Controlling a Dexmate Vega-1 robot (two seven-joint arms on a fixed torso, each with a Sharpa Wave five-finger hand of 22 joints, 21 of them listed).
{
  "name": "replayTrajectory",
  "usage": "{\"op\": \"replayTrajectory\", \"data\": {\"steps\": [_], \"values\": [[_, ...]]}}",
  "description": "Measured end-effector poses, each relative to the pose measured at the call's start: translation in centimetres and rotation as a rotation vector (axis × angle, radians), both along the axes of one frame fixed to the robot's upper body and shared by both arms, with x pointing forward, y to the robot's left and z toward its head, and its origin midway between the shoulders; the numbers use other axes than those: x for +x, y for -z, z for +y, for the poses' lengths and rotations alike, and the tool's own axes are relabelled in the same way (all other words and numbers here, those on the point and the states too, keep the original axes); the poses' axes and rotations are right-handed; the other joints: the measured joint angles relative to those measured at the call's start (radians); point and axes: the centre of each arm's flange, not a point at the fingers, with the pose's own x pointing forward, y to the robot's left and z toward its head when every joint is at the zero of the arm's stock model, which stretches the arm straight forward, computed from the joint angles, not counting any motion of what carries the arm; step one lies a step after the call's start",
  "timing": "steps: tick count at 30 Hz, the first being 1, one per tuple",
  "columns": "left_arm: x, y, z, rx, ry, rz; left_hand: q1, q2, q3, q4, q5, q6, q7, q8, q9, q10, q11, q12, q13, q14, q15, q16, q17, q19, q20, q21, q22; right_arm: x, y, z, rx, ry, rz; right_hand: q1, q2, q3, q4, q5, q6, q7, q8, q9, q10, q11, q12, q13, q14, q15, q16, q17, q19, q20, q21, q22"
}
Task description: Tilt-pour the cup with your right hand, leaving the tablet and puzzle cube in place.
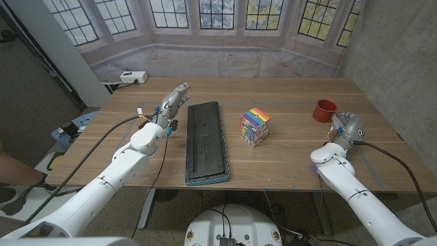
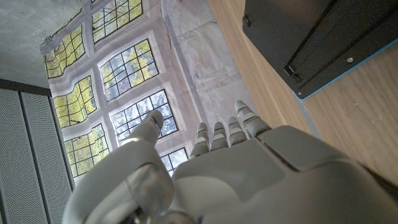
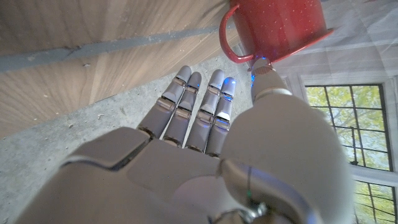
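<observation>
The red speckled cup (image 1: 325, 109) stands upright near the table's right edge, and its handle shows in the right wrist view (image 3: 277, 28). My right hand (image 1: 345, 126) is just in front of it and to its right, fingers partly curled, holding nothing. In the wrist view my right hand (image 3: 205, 149) has its thumb tip close under the cup's rim; I cannot tell if they touch. The black tablet (image 1: 206, 141) lies lengthwise at mid-table, the rainbow puzzle cube (image 1: 255, 126) to its right. My left hand (image 1: 174, 102) reaches out open beside the tablet's far left corner (image 2: 317, 37).
The wooden table (image 1: 287, 164) ends close to the right of the cup. A white power strip (image 1: 133, 77) sits on the table's back left corner. Cables run along my left arm. Bare wood lies between the cube and the cup.
</observation>
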Motion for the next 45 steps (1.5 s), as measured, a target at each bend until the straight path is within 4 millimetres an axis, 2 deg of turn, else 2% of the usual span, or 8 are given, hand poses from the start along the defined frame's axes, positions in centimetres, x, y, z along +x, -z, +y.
{"op": "replayTrajectory", "data": {"steps": [15,24,38,45], "values": [[-0.2,0.0,-0.8,0.010,0.002,0.003,0.001,0.001,-0.004,-0.004,0.000,0.002,0.002,0.000,0.000,0.000,0.000,0.000,0.000,0.000,0.000,0.000,0.000,0.000,0.000,0.000,0.000,-0.3,0.5,-1.7,0.027,-0.075,-0.004,0.008,0.000,-0.003,0.003,0.000,-0.005,0.005,-0.007,0.000,-0.001,0.001,-0.006,0.000,-0.008,0.002,-0.005,0.000,-0.007,0.000,0.000,0.000],[-0.3,0.0,-1.2,0.015,0.007,0.002,0.007,0.001,-0.004,-0.004,0.000,0.005,-0.002,0.000,0.000,0.000,0.000,0.000,0.000,0.002,-0.002,0.000,0.000,0.000,0.000,0.000,0.000,-0.4,0.6,-2.5,0.030,-0.131,-0.014,0.014,0.004,-0.003,0.003,0.000,-0.009,0.002,-0.011,0.000,-0.007,-0.004,-0.009,0.000,-0.012,-0.001,-0.008,0.000,-0.013,-0.005,0.000,0.000],[-0.5,0.0,-1.7,0.020,0.009,0.001,0.008,0.000,-0.008,-0.008,0.000,0.006,-0.003,0.000,0.000,0.000,0.000,0.000,0.005,0.002,-0.002,0.000,0.000,0.000,0.000,0.000,0.000,0.0,0.8,-4.1,0.020,-0.219,-0.019,0.021,0.005,-0.003,0.003,0.000,-0.025,-0.004,-0.015,0.005,-0.027,-0.014,-0.020,0.000,-0.028,0.001,-0.016,0.000,-0.020,0.002,-0.004,0.000],[-0.5,-0.1,-2.0,0.021,0.013,-0.001,0.008,0.000,-0.008,-0.008,0.000,0.021,0.007,0.000,0.000,0.004,-0.004,0.000,0.005,0.002,-0.002,0.000,0.000,0.000,0.000,0.000,0.000,0.2,0.6,-4.6,0.018,-0.255,-0.032,0.032,0.005,-0.003,0.003,0.000,-0.025,-0.004,-0.015,0.005,-0.028,-0.015,-0.020,0.000,-0.028,0.001,-0.016,0.000,-0.020,0.002,-0.004,0.000]]}}
